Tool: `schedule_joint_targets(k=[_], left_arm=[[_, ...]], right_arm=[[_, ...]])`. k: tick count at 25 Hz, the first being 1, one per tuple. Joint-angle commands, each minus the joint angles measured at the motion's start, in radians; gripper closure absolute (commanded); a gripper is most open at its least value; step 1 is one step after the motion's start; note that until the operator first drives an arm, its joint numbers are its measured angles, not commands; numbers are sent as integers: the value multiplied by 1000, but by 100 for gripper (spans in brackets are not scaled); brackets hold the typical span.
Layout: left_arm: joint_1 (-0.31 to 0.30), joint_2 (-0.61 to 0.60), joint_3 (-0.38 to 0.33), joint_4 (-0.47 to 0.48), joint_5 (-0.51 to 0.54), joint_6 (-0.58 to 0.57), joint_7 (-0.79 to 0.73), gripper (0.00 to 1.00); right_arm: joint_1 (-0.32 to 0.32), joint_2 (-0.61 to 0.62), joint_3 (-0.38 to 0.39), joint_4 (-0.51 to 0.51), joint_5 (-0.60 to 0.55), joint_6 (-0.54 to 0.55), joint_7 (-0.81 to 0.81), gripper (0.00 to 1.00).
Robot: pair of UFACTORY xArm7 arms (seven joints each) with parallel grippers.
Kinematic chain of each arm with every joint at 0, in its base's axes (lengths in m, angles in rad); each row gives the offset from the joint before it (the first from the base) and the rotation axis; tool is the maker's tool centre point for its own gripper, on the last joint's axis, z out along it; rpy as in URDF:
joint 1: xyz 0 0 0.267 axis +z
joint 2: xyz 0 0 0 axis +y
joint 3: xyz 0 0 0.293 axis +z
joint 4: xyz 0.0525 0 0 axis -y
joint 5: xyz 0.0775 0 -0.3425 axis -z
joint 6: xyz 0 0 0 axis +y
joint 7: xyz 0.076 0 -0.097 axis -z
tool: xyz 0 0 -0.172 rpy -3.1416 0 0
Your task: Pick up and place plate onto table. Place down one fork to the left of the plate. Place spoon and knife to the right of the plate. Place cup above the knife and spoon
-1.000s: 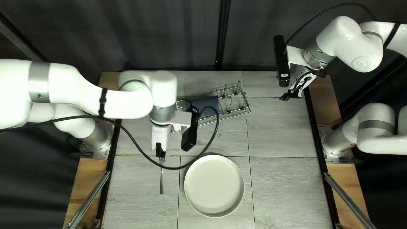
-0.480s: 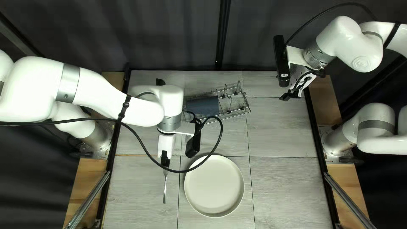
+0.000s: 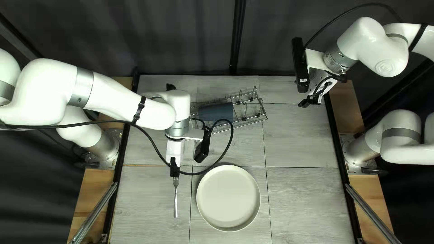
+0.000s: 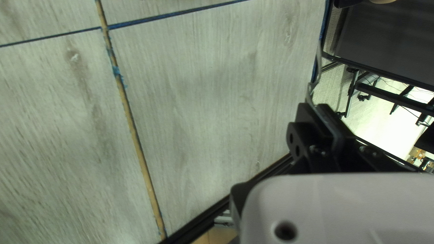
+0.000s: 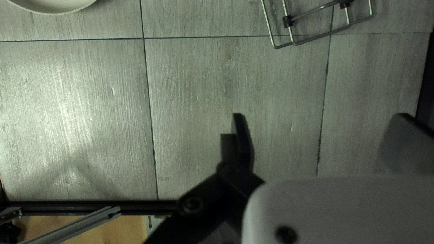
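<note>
One fork (image 3: 176, 204) is clenched by the left gripper (image 3: 175, 174) beside the plate (image 3: 228, 197), presumably aligned for placement at its left; the right gripper (image 5: 323, 129) is opened, empty.

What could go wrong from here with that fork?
The left gripper grips the fork near its tines, with the long handle sticking out, so it may swivel or slip and land crooked. The left arm's black cable loops close to the plate in the top left view; if it is low enough, it could brush the rim and nudge the plate.
</note>
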Motion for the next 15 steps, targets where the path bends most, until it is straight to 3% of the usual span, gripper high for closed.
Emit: schedule_joint_targets(k=[1,15], left_arm=[[-3,32,-11,-11,0,-44,24,100],[-1,81,-20,-25,25,-109,57,100]], right_arm=[[0,0,0,0,0,0,0,0],[0,0,0,0,0,0,0,0]])
